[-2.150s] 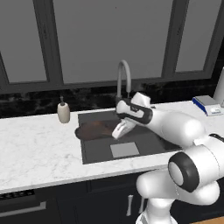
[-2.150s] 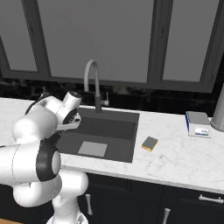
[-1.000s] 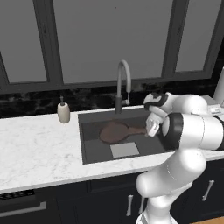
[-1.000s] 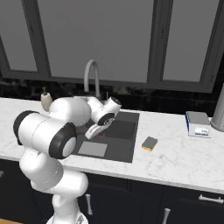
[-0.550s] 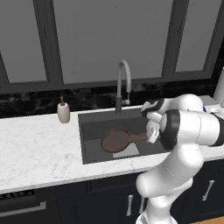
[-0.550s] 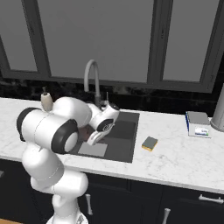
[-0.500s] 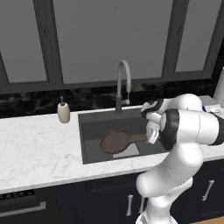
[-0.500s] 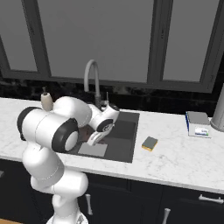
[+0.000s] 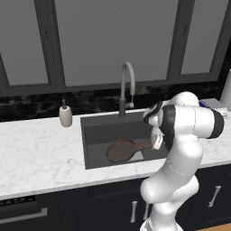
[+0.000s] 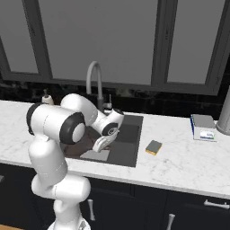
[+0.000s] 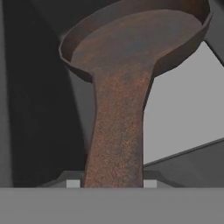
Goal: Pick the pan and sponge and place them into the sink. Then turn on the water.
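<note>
Two task items sit apart: the pan [image 9: 121, 150] is down inside the sink [image 9: 97, 122], while the sponge [image 10: 153, 147] lies on the marble tabletop [image 10: 188, 161] just beyond the sink's right edge. In the left base view the pan's round bowl rests low in the basin, toward its front edge, partly over the pale grey square [image 10: 95, 155] on the sink bottom, with its handle running toward the basin's right side. The gripper [image 9: 155, 139] reaches into that side of the sink, and its jaws are clamped on the pan's handle; in the hand view the rusty handle [image 11: 117, 131] runs straight up from between the finger tips to the bowl. Whether the pan touches the sink floor cannot be told. The arched faucet [image 9: 127, 85] stands at the back edge of the sink. A soap dispenser [image 9: 66, 116] stands on the tabletop near the sink's back left corner. A blue-and-white box [image 10: 203, 126] lies toward the tabletop's right end, well apart from the sponge.
</note>
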Motion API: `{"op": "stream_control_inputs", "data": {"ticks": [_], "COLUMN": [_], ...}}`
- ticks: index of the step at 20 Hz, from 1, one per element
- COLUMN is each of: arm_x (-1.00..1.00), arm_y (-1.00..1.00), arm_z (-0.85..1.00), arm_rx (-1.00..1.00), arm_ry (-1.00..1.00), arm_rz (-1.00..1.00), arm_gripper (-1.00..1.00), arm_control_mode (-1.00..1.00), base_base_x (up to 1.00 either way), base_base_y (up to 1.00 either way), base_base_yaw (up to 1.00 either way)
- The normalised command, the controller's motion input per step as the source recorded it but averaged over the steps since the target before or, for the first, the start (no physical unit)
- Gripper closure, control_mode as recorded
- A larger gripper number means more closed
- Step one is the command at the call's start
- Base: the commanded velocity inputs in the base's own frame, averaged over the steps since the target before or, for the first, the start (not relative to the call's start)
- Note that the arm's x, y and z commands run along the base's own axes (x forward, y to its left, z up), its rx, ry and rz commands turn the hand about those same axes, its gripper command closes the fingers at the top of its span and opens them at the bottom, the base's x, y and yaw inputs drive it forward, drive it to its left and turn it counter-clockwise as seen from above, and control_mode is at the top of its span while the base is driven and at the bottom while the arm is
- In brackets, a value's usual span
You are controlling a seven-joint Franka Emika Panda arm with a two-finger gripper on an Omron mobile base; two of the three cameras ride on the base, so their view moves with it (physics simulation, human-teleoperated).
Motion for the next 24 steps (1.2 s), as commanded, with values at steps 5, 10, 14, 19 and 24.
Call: {"op": "stream_control_inputs", "data": {"ticks": [5,10,14,19,24], "arm_x": [0.48,0.54,0.40,0.37,0.38], "arm_y": [0.00,0.00,0.00,0.00,0.00], "arm_z": [-0.24,-0.23,-0.36,-0.42,-0.42], "arm_rx": [-0.03,-0.04,-0.03,0.00,0.00], "arm_ry": [0.08,0.09,0.00,0.00,0.00], "arm_rz": [0.00,0.00,0.00,0.00,0.00], "arm_gripper": [1.00,1.00,1.00,1.00,1.00], "arm_control_mode": [-1.00,-1.00,-1.00,-1.00,-1.00], "base_base_x": [0.00,0.00,0.00,0.00,0.00], "base_base_y": [0.00,0.00,0.00,0.00,0.00], "base_base_yaw": [0.00,0.00,0.00,0.00,0.00]}}
